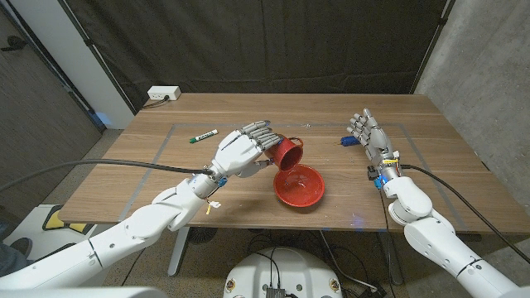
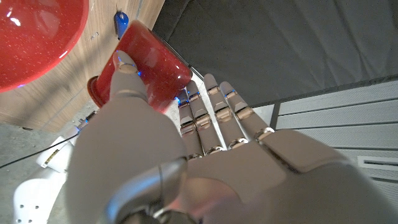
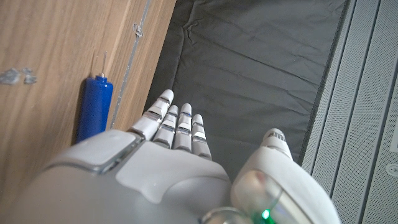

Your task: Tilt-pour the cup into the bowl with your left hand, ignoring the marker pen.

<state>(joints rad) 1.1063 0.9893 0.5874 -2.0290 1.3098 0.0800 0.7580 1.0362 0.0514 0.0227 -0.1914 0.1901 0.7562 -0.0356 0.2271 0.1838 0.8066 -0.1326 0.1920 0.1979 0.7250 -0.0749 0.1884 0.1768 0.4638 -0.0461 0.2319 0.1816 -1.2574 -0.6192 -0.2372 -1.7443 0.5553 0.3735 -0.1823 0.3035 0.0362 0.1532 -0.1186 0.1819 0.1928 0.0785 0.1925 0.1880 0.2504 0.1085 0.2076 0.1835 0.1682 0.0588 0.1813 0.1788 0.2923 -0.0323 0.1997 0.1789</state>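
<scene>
no text, label, brand, number or sign can be read anywhere: the white marker pen with a green cap (image 1: 201, 135) bears only a dark band too small to make out.

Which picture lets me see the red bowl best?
The head view: the whole red bowl sits on the table under the tilted cup. The left wrist view catches just part of its rim and inside. I can't find it in the right wrist view.

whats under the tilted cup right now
The red bowl sits on the table below the red cup, which the left hand holds tilted, mouth towards the bowl. Nothing visible in the bowl or in the cup.
</scene>
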